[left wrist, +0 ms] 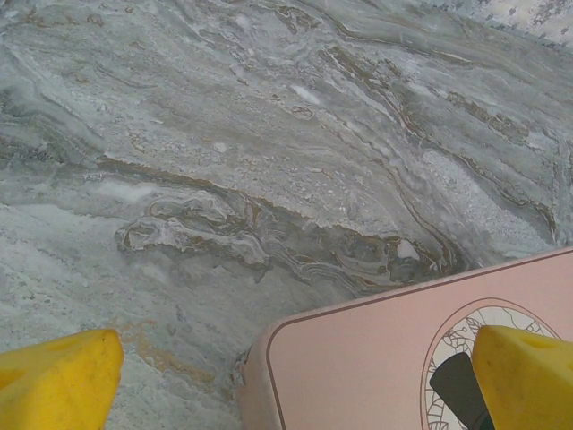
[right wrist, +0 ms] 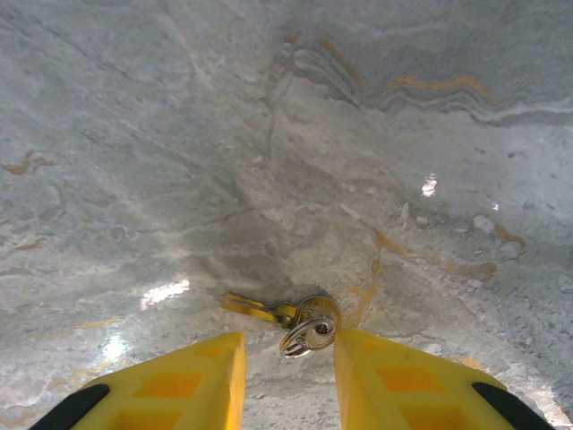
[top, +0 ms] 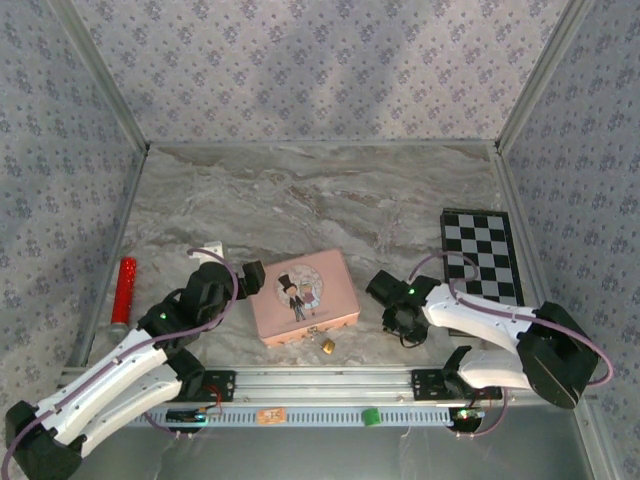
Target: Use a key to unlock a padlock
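Right wrist: my right gripper straddles the key, jaws narrow.
Left gripper wide above pink tin.

Table, layout as found:

- The tin box lies near the middle, toward the near edge.
- The padlock sits at the box's near side, whether touching it or just beside it cannot be told.
- The left gripper stands at the box's left end, one finger over the lid and the other over bare table.
- The right gripper is right of the box and apart from it.
- The key lies flat on the table between the right gripper's fingers.
- A board lies flat behind the right gripper, along the right wall.
- A tube lies along the left wall.
- A rail runs across in front of all these.
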Controlling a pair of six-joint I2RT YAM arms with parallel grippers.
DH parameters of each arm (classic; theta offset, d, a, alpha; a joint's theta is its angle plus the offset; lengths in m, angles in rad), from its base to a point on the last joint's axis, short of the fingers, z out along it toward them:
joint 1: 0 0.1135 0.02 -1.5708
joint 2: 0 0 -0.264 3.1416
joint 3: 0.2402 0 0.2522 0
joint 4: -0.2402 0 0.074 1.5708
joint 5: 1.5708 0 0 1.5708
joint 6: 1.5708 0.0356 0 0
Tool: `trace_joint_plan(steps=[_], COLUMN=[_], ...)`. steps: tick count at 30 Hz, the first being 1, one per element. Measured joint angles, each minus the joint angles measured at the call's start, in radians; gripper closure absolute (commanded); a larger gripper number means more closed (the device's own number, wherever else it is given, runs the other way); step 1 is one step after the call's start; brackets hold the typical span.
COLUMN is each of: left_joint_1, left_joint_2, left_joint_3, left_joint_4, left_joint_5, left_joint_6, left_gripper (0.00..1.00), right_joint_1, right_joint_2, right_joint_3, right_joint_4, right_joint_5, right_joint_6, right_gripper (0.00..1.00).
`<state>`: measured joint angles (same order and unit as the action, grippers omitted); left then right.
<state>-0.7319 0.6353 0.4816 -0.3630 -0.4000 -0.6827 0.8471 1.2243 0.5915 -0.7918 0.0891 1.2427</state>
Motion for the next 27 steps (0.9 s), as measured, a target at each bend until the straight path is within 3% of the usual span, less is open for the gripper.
trace_joint_plan(steps=[6, 27], left_joint_1=[0.005, 0.006], left_joint_2=[0.0, 0.002], left_joint_3=[-0.001, -0.003], left_joint_4=[0.0, 0.002], left_joint_5=[0.011, 0.019], left_joint_6=[0.0, -0.011], left_gripper=[0.0, 0.0], right_joint_1=[0.005, 0.023], right_joint_2=[0.0, -0.012], right_joint_3=[-0.009, -0.032], right_joint_4=[0.0, 0.011], right_joint_5=[0.001, 0.028], right_joint_6=[0.008, 0.019], right_gripper=[0.7, 0.87])
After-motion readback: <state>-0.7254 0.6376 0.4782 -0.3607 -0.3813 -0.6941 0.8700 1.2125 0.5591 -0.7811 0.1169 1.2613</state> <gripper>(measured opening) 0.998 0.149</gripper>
